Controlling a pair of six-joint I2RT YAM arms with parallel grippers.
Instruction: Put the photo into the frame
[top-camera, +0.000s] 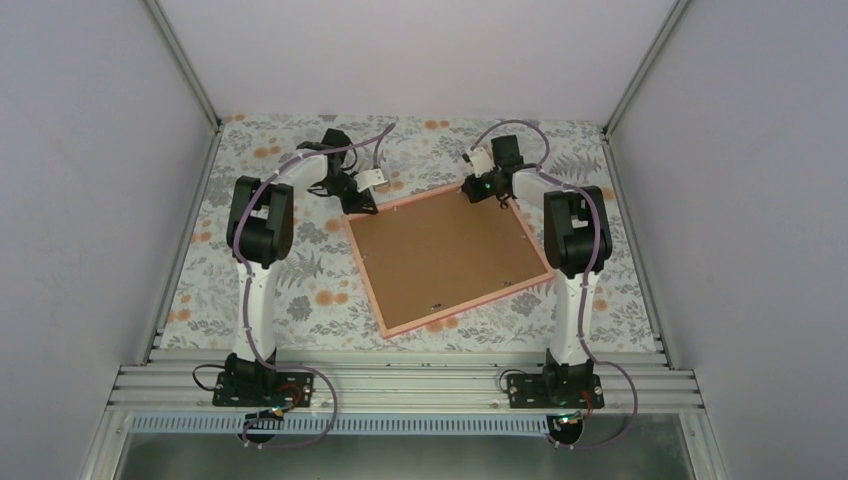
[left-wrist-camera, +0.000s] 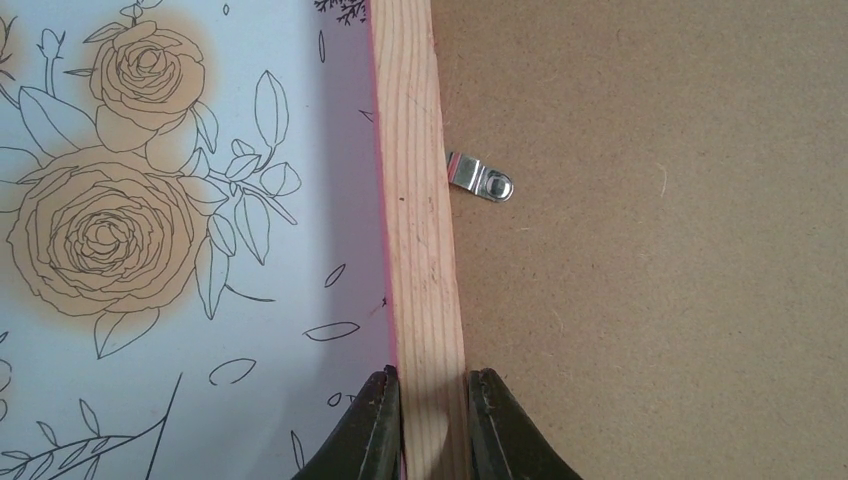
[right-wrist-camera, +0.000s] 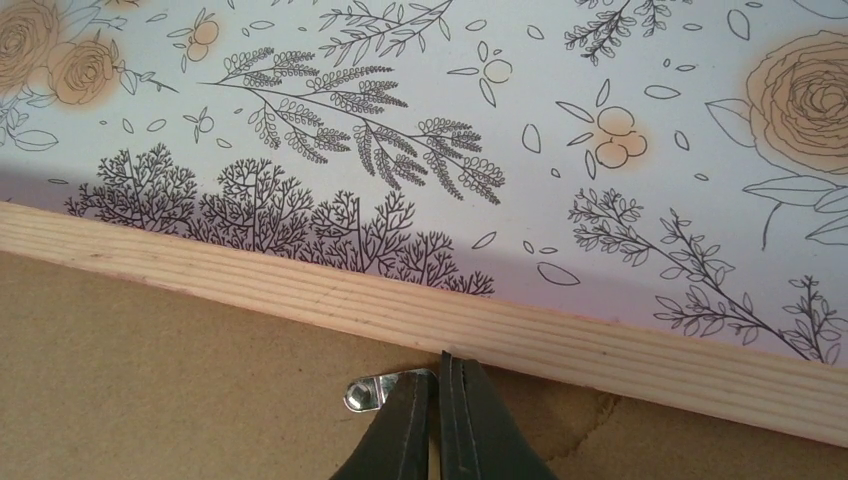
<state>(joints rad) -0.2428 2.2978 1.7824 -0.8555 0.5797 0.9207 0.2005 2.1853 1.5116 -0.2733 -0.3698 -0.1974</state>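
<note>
The frame (top-camera: 468, 305) lies back up in the middle of the table, its pale wooden back rail showing with a thin pink edge. A brown backing board (top-camera: 445, 255) fills it. The photo is hidden. My left gripper (top-camera: 362, 208) is at the frame's far left corner; in the left wrist view it (left-wrist-camera: 433, 385) is shut on the rail (left-wrist-camera: 418, 200), one finger on each side. My right gripper (top-camera: 497, 197) is at the far right edge. In the right wrist view it (right-wrist-camera: 438, 365) is shut, its tips against the rail (right-wrist-camera: 300, 285) and overlapping a small metal tab (right-wrist-camera: 372, 390) on the board.
Another metal tab (left-wrist-camera: 480, 178) lies on the backing board (left-wrist-camera: 650, 250) beside the rail. A floral tablecloth (top-camera: 300, 280) covers the table. Grey enclosure walls stand on both sides and at the back, with a metal rail (top-camera: 400, 385) along the near edge.
</note>
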